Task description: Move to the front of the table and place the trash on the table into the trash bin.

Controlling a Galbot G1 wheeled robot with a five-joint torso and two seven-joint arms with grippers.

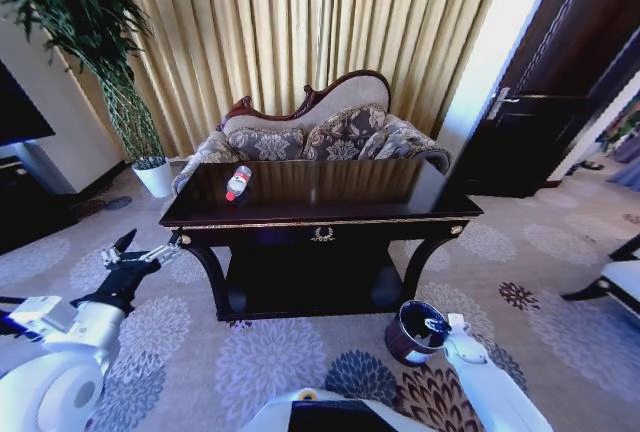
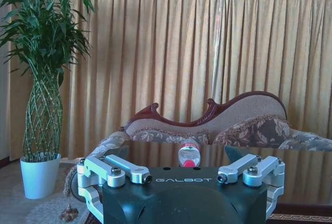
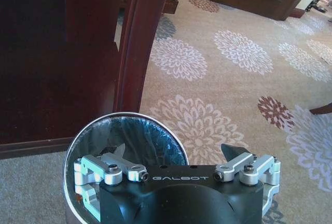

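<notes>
**Hovering over the bin, bottle on the table**

Hanging nearest, the right gripper [image 3: 174,154] sits with fingers apart just above the trash bin [image 1: 417,331], whose rim it partly covers. Left of the table [image 1: 320,222], the left gripper [image 1: 140,249] is raised, also spread. Farther back, the bottle [image 1: 238,182] lies on the glossy top; paper scraps cannot be made out.

Gold pleated curtains [image 1: 300,32] cover the far wall, daylight glowing through them. Before them stands a carved sofa [image 1: 320,132] with patterned cushions [image 1: 345,137]. A tall braided plant in a white pot [image 1: 153,177] stands beside the sofa. A dark wooden door [image 1: 560,92] stands opposite. Grey carpet [image 1: 260,362] with large floral medallions covers the floor.
</notes>
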